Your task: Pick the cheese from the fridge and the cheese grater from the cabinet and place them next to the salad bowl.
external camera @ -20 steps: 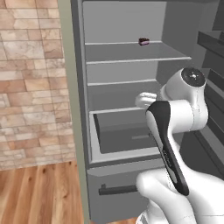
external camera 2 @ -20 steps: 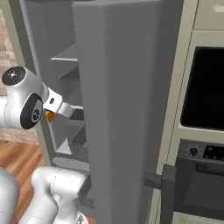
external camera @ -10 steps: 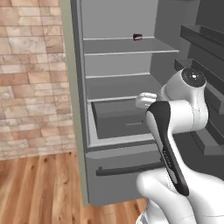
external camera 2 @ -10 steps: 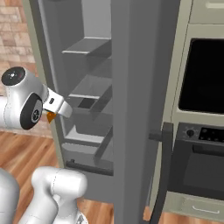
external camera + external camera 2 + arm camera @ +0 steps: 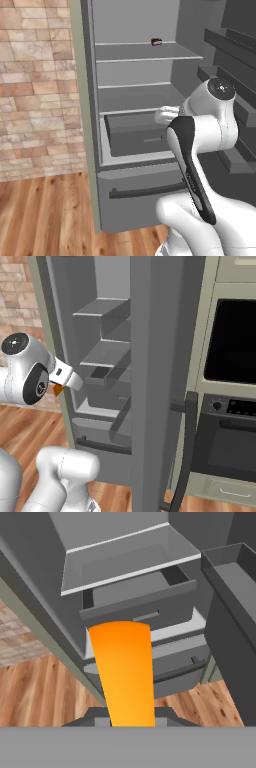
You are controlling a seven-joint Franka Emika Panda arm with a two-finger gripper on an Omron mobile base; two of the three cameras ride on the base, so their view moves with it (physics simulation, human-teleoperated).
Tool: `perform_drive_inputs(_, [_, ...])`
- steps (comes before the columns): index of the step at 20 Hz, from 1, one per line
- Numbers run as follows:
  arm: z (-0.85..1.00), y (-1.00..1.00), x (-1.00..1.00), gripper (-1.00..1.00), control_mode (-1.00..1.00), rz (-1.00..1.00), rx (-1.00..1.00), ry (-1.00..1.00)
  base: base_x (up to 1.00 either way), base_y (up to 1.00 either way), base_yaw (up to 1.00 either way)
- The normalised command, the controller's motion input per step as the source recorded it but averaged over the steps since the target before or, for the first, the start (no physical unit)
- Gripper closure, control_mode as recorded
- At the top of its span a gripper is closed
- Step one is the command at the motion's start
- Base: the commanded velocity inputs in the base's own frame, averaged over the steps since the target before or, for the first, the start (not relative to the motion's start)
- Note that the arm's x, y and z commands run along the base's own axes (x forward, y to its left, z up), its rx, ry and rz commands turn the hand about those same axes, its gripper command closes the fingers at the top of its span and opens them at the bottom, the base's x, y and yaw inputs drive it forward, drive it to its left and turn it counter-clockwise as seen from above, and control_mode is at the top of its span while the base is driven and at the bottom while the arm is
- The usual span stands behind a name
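Hand view puts the cheese (image 5: 125, 672) dead centre for you, pinched in the nearly closed gripper (image 5: 127, 722), its long axis running up-frame from the jaws toward the fridge (image 5: 135, 587) up to about the middle of the frame.

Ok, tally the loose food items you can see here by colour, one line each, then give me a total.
Orange: 1, the cheese held in the end effector, outside the fridge.
Dark brown with a pink lower side: 1, the small piece on the fridge's upper shelf.
Total: 2
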Motion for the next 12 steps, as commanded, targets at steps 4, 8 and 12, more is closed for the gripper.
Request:
perform_drive_inputs(4, [0.0,0.0,0.0,1.0,1.0,0.0,0.0,0.0,-0.45,0.15,0.01])
perform_drive_inputs(8, [0.0,0.0,0.0,1.0,1.0,0.0,0.0,0.0,-0.03,0.39,0.0])
perform_drive_inputs(12, [0.0,0.0,0.0,1.0,1.0,0.0,0.0,0.0,0.08,0.6,0.01])
